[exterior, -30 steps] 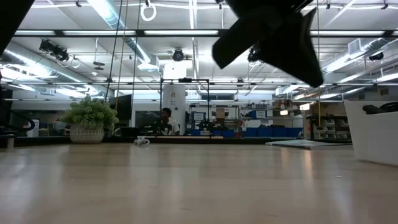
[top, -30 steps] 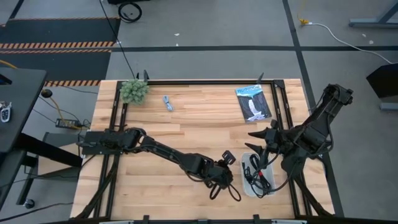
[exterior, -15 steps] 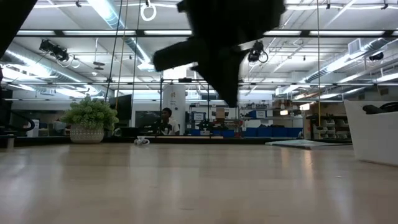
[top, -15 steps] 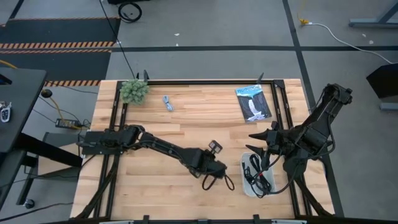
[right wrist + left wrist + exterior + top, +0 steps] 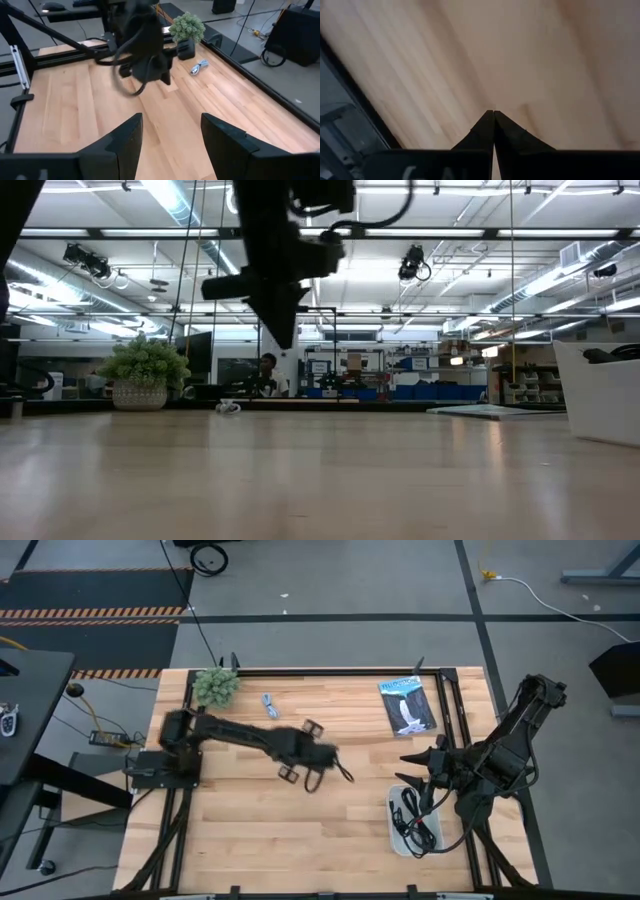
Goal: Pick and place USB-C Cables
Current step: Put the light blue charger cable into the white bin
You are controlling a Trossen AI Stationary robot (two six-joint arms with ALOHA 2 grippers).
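Note:
The light blue cable (image 5: 270, 705) lies coiled on the table's far-left part beside the plant ball; it also shows as the cable (image 5: 199, 66) and the cable (image 5: 228, 408). Dark cables (image 5: 405, 815) lie in the white bin (image 5: 396, 838) at the near right. My left gripper (image 5: 318, 753) hangs over the table's middle, shut and empty (image 5: 493, 112), between the blue cable and the bin. A black cord loop (image 5: 325, 776) hangs beside its wrist, not between the fingers. My right gripper (image 5: 171, 120) is open and waits above the bin's far edge.
The fuzzy green plant ball (image 5: 216, 686) sits at the far-left corner. The flat black-and-blue packet (image 5: 408, 705) lies on the far right. A black frame rail (image 5: 330, 671) runs along the table's edges. Bare wood (image 5: 250, 820) spans the near-left part.
My left gripper has swung from beside the bin at the near right toward the far-left, to the table's middle and nearer the light blue cable, staying shut; the cord loop at its wrist went with it. The right arm kept still.

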